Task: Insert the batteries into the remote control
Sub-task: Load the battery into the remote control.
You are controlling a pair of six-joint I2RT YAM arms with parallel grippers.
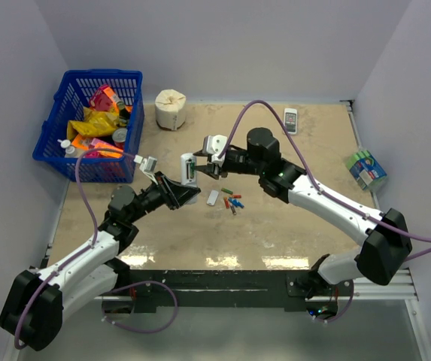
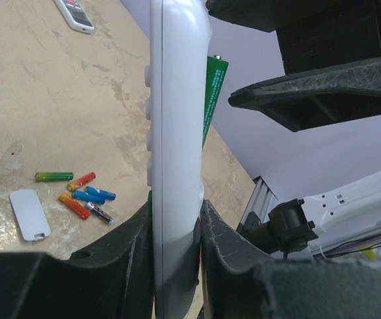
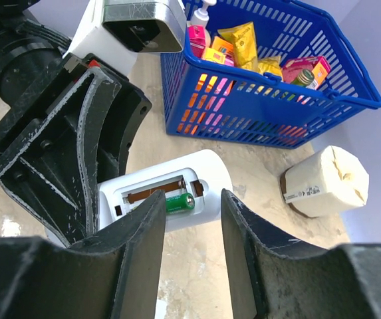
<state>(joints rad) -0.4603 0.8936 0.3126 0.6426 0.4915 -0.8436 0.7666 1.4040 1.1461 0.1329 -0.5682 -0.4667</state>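
Remote control [image 2: 173, 133] stands clamped upright above the surface [image 2: 57, 100] in the left end effector [image 2: 175, 219], its open battery bay [image 3: 151, 193] facing the right end effector [image 3: 191, 196], whose narrowly parted fingers [image 3: 137, 252] straddle a green battery [image 3: 180, 202] lying inside.

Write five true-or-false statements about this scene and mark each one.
1. The left claw grips the slim silver-white remote control. True.
2. The remote's battery compartment is empty. False: a green cylindrical battery lies in it.
3. The flat white battery cover lies on the table beside the loose coloured batteries. True.
4. The right claw is shut on a red battery. False: it stands open, holding nothing.
5. The blue plastic basket is empty. False: it holds colourful packets.
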